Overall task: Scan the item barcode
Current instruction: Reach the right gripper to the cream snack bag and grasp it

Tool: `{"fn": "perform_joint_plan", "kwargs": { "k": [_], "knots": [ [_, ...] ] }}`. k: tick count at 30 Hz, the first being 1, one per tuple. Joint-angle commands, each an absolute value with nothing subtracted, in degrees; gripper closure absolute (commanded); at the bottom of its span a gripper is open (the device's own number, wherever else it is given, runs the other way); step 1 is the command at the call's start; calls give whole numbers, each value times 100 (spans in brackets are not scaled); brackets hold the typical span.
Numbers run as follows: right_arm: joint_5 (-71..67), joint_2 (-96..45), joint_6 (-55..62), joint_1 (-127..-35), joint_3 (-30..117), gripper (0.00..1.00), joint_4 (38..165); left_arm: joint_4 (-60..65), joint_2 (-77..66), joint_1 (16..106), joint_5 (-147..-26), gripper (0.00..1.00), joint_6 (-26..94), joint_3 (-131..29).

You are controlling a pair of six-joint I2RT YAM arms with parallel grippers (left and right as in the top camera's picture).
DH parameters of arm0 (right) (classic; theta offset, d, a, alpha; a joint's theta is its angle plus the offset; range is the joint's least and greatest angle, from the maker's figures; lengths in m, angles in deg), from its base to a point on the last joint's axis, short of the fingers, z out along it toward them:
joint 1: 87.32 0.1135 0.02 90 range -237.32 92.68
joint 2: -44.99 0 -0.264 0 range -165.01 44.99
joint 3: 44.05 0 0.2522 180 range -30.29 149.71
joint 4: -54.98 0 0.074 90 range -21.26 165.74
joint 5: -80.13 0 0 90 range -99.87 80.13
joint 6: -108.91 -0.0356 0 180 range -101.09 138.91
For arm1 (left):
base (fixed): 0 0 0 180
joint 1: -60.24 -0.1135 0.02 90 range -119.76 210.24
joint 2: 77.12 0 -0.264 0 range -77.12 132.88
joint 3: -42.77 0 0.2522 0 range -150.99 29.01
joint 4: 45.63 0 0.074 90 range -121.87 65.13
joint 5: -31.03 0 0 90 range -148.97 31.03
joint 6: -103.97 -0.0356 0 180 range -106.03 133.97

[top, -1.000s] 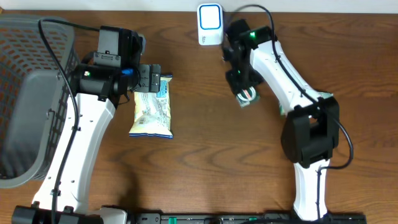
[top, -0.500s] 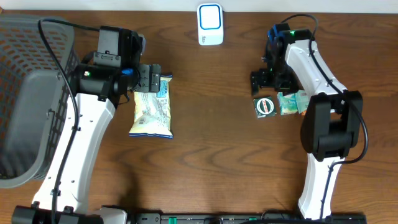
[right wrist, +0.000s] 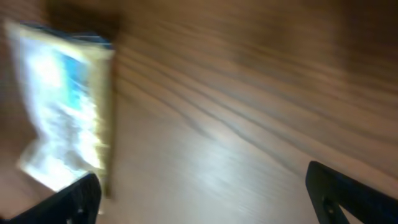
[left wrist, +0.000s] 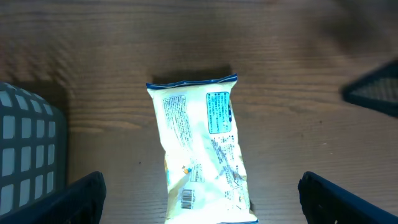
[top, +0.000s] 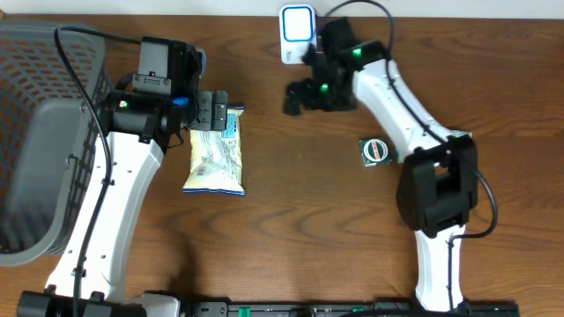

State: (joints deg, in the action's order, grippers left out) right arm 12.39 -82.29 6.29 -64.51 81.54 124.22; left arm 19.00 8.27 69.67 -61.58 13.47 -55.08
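The right gripper [top: 298,95] has dropped the small green packet [top: 376,151] on the table [top: 291,229] at the right and swung across to hang just below the scanner [top: 298,33], jaws spread and empty. That packet looks finished with, so the snack bag [top: 216,157] is probably next. The left gripper [top: 213,110] hangs over the bag, jaws wide, grasping nothing. The bag lies flat left of centre, its long axis running away from the robot with the far end leaning slightly right. Its printed side is up, with the barcode [left wrist: 188,199] showing.
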Motion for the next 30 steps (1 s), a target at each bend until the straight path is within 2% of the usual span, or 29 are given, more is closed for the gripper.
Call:
{"fn": "perform_joint_plan", "kwargs": {
  "k": [1, 2, 7, 10, 17, 22, 30],
  "knots": [
    [1915, -8319, -379, -5984, 7911, 1, 11882, 1911, 827, 6941, -6128, 2, 1247, -5559],
    [1915, -8350, -541, -5866, 7835, 1, 11740, 1911, 827, 6941, -6128, 3, 1247, -5559],
    [1912, -8605, -1437, -5348, 7448, 14, 11067, 1911, 827, 6941, -6128, 2, 1247, -5559],
    [1912, -8734, -1782, -5162, 7317, 17, 10824, 1911, 827, 6941, -6128, 2, 1247, -5559],
    [1967, -8817, -1725, -4950, 7275, 17, 10254, 1911, 827, 6941, -6128, 2, 1247, -5559],
    [1969, -8833, -1723, -4882, 7223, 16, 10343, 1911, 827, 6941, -6128, 2, 1247, -5559],
    [1731, -8833, -1059, -4371, 7168, 9, 10263, 1911, 827, 6941, -6128, 2, 1247, -5559]
  ]
}}
